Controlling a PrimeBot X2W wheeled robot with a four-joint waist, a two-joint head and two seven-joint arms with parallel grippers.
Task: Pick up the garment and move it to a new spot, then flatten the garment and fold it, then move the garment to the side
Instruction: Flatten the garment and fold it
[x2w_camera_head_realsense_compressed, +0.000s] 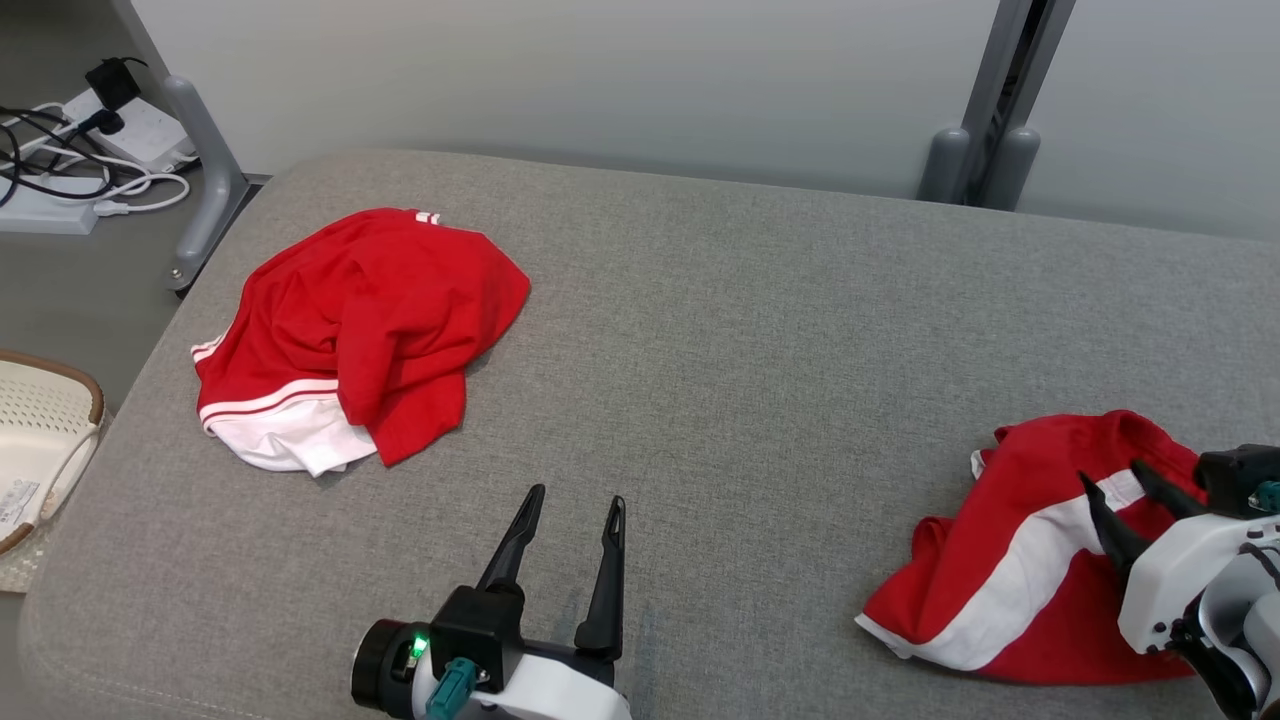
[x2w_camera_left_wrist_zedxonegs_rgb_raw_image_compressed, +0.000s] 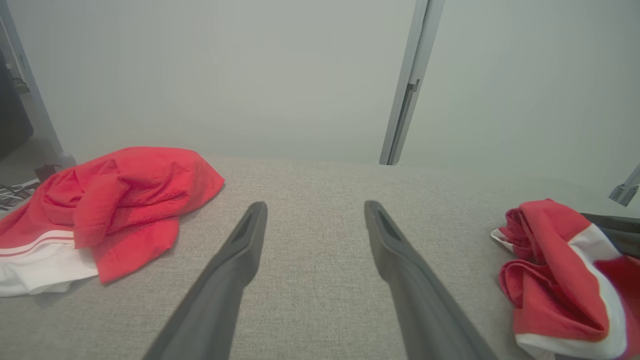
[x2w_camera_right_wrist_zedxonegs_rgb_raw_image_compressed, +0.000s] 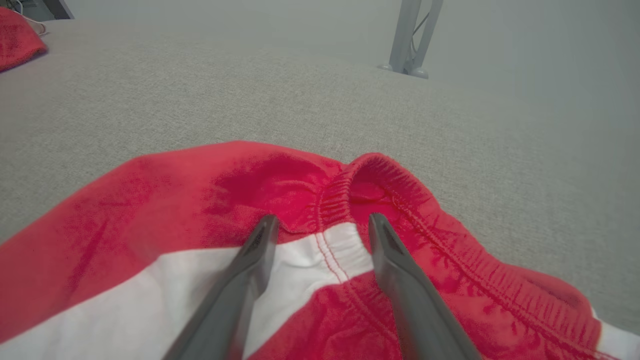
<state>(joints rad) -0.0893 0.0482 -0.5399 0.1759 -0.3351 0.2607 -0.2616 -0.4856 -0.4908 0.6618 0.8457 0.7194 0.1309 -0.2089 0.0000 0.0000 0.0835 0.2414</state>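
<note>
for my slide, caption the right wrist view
Open right gripper at the elastic waistband of a red-and-white garment on grey fabric

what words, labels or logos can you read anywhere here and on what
Nothing can be read for certain.
Label on the white basket: too small to read.
White mark at the far edge of the left red garment: too small to tell if it is lettering.

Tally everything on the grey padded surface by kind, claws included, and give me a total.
Red-and-white garments: 2 (left garment, right garment)
Claws: 2 (left claw, right claw)
Total: 4
</note>
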